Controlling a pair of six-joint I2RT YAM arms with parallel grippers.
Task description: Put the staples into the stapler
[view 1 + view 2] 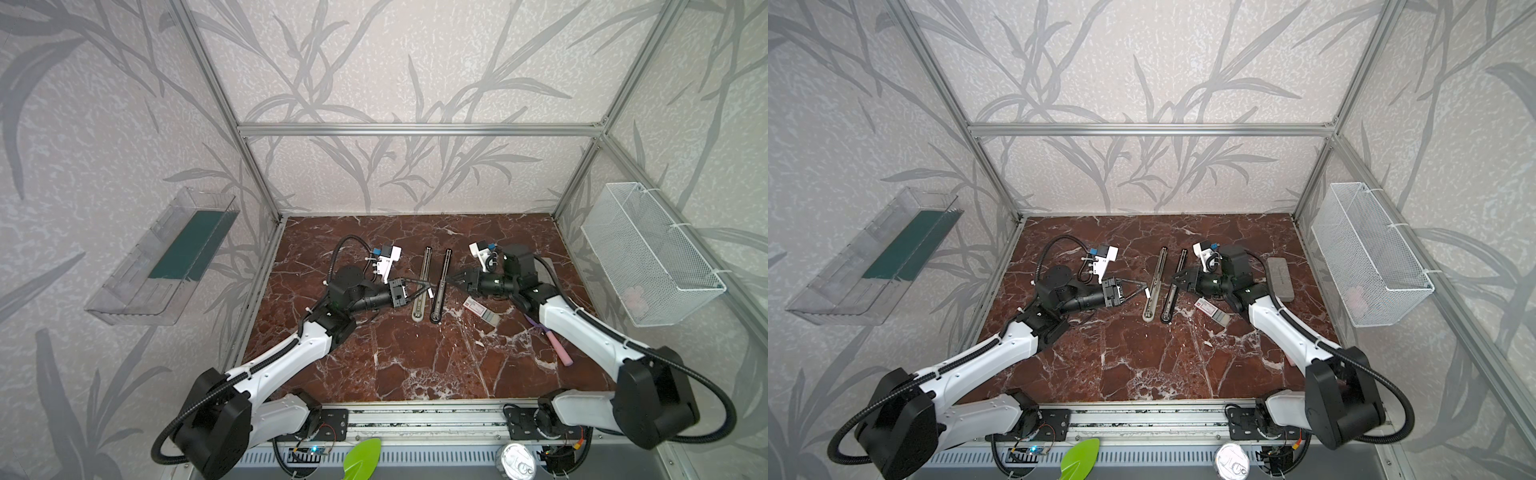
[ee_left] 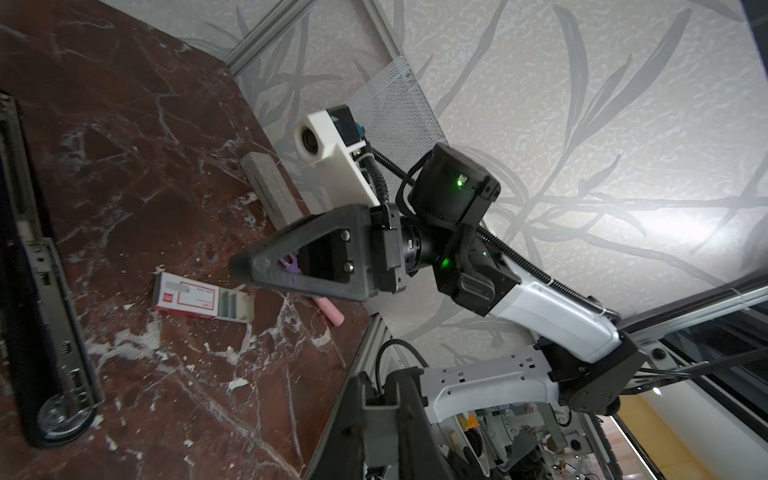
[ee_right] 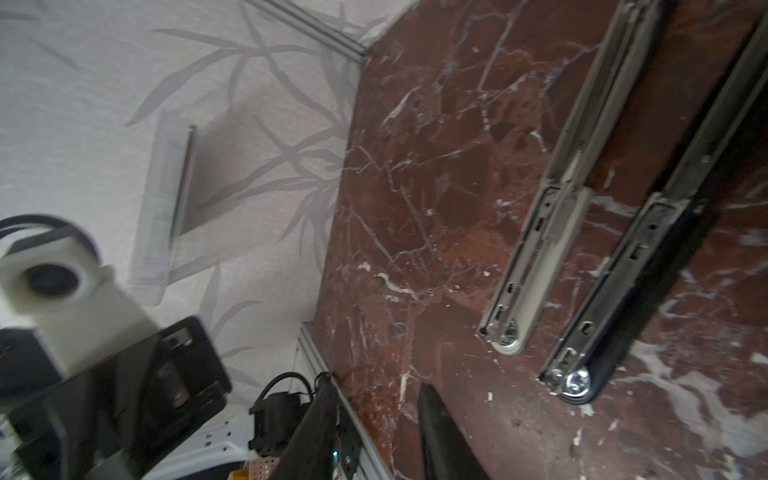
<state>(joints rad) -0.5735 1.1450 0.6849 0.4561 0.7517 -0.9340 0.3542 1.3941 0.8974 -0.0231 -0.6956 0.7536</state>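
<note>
Jaws on right gripper (image 1: 453, 279) stand apart w/ nothing btw them, tips just beside the black bar (image 1: 438, 299); its fingers (image 3: 438, 440) show a clear gap in the right wrist view. On left gripper (image 1: 426, 286) the jaws are drawn together, tips over the pale bar (image 1: 419, 309) in both top views; can't tell if it touches. Staples (image 1: 478, 309): small white/red box flat on the marble table (image 1: 395, 365), grey inner tray slid partly out toward the right arm. It sits just right of the black bar's near end, apart from it and near the right gripper. Both bars are long stapler parts, parallel, side by side mid-table. Further out: pink-purple stick (image 1: 555, 343) partly under the right arm, grey block (image 1: 1280, 277) beyond that arm, wire basket (image 1: 648, 249) on right wall, clear tray (image 1: 166, 257) on left wall.
</note>
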